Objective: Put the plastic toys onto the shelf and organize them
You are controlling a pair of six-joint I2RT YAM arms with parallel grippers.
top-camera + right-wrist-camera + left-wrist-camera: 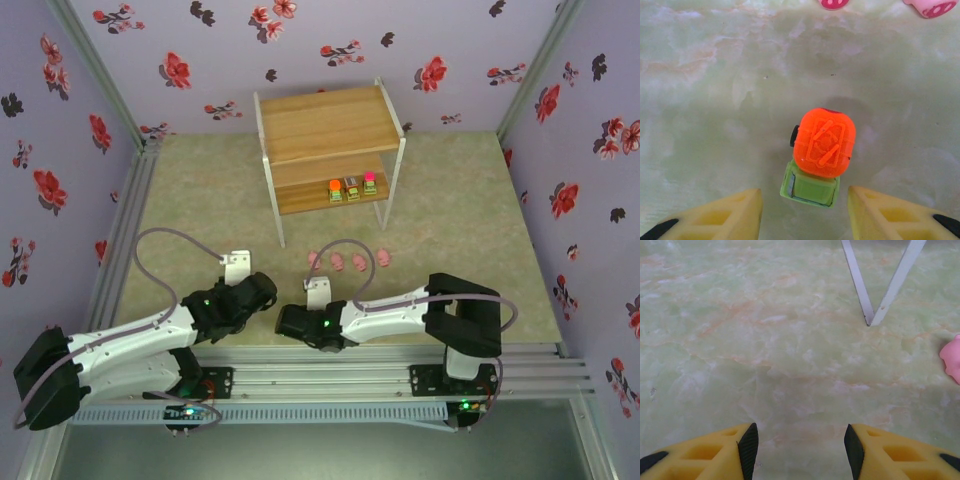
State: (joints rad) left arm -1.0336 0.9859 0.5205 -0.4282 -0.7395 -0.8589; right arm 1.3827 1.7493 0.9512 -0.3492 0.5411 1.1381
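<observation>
Right gripper [804, 196] spread, orange-topped block [823, 142] on the table [450, 200] between its fingertips, touching neither; left gripper [801, 440] spread too; three blocks [351, 187] on the lower board of the shelf [325, 125], four pink pigs [347, 261] in front.

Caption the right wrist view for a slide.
Open right gripper lined up on an orange-topped toy block on the marbled table.

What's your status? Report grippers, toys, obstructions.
Left gripper jaws open, empty. Right gripper jaws open, lined up on orange-topped block. Three blocks on shelf lower tier, four pigs on table. Nothing blocking.
</observation>
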